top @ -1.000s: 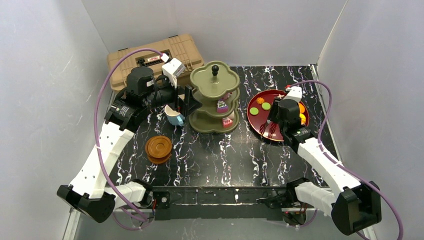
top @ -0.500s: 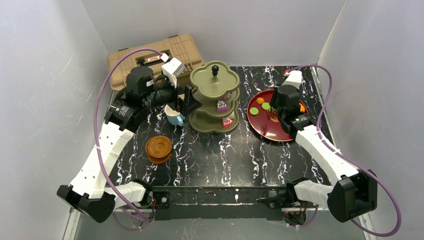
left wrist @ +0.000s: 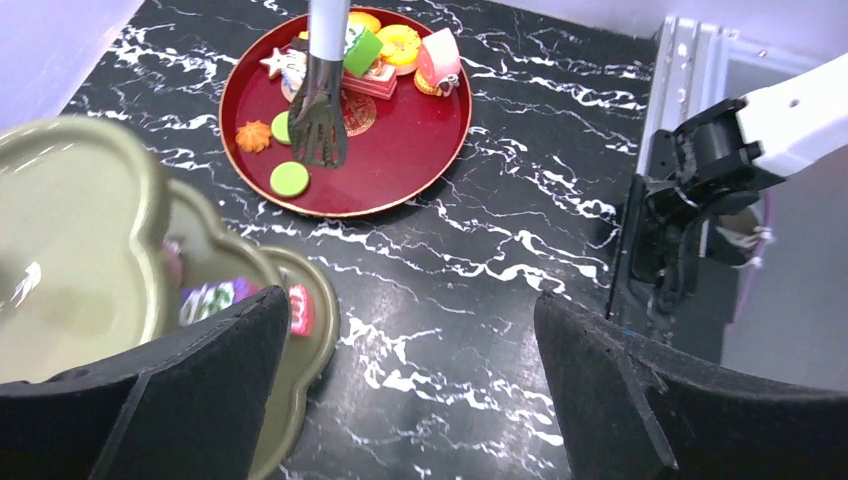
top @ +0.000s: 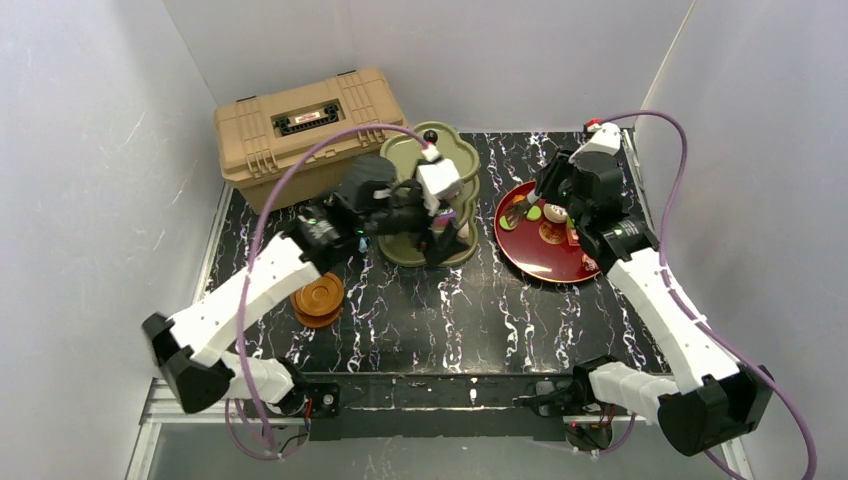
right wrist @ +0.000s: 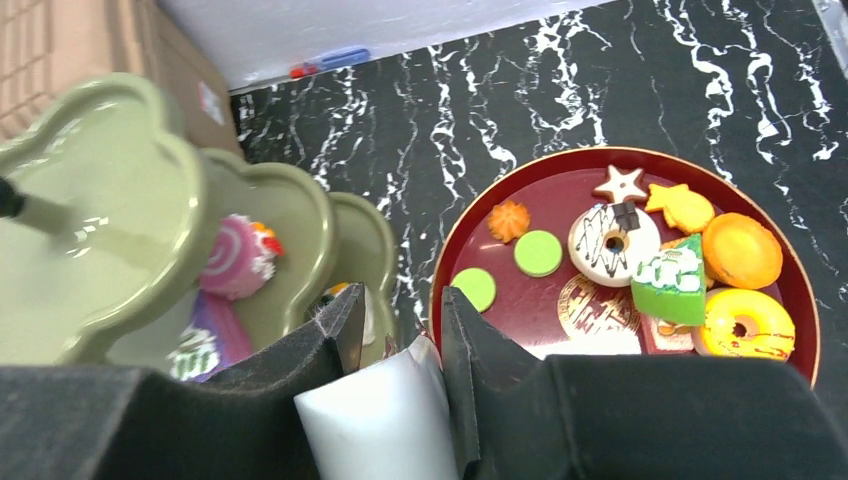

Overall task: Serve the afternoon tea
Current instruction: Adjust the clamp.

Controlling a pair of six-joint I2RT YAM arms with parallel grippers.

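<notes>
The olive-green tiered stand [top: 445,160] with its black knob [top: 431,135] stands mid-table, partly behind my left arm. My left gripper [top: 440,235] hovers at the stand's front right, open and empty [left wrist: 410,320]. The stand's tiers [right wrist: 110,210] carry a pink swirl cake [right wrist: 240,258] and a purple cake [right wrist: 200,345]. The red tray [top: 545,258] holds toy donuts, cookies and green discs [right wrist: 538,252]. My right gripper [top: 545,200] is shut on a white-handled serving fork [left wrist: 320,100], whose metal head hangs over the tray's left part. Its handle [right wrist: 385,410] sits between the fingers.
The tan toolbox [top: 310,125] sits at the back left. A stack of brown saucers [top: 317,298] lies at the front left. White walls close in on three sides. The right arm's base [left wrist: 690,190] stands at the table's near edge.
My left arm has swung right, from beside the stand's left side to its front right. My right arm lifted the serving fork higher and a little towards the back.
</notes>
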